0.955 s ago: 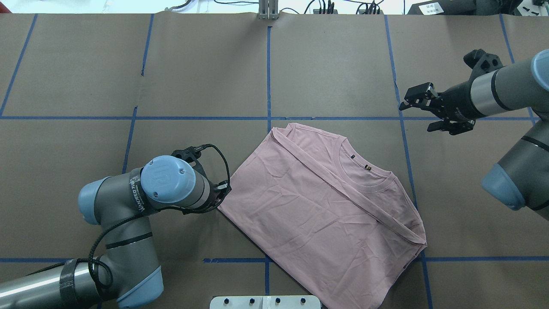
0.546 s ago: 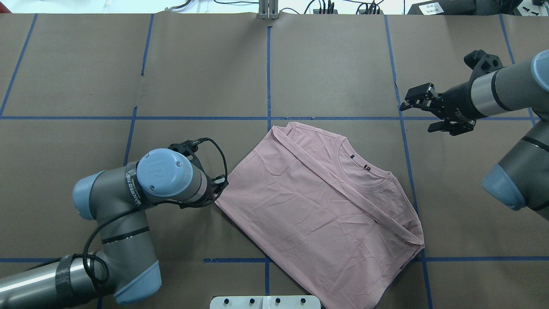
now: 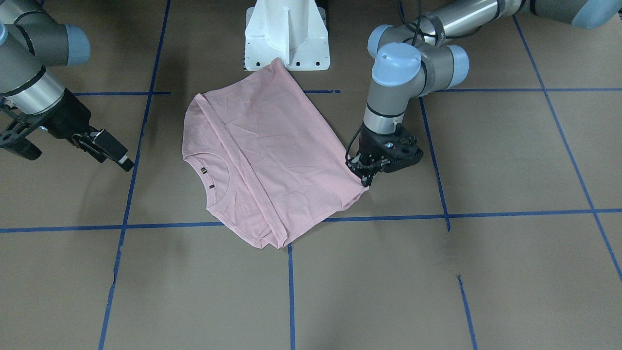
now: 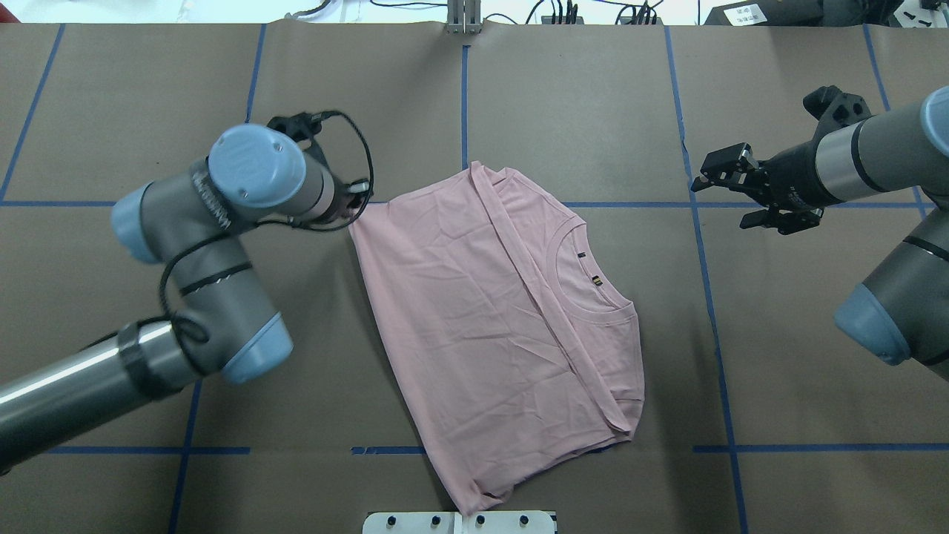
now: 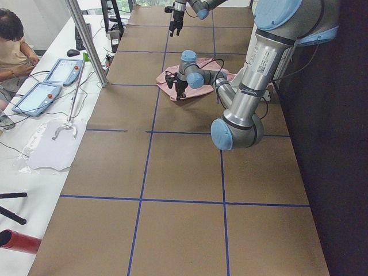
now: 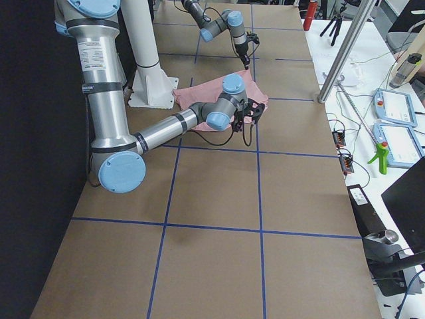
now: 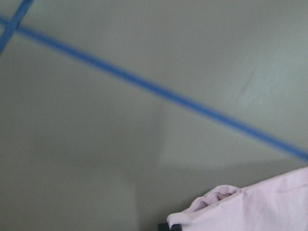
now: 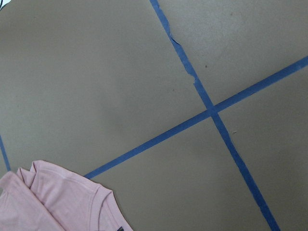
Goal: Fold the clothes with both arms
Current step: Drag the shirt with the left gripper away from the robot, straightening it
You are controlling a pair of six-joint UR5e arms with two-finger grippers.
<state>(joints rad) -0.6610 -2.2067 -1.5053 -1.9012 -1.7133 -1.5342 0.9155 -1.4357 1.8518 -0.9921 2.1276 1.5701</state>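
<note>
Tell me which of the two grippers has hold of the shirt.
The left gripper: it pinches a corner of the pink T-shirt, fabric bunched at its fingertips. The right gripper hangs open over the table, apart from the cloth.

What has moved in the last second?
The left gripper, shut on a corner of the T-shirt, swung forward, away from the robot, dragging the shirt so it pivoted clockwise in the overhead view. The right gripper stayed open, off to the side, clear of the cloth.
</note>
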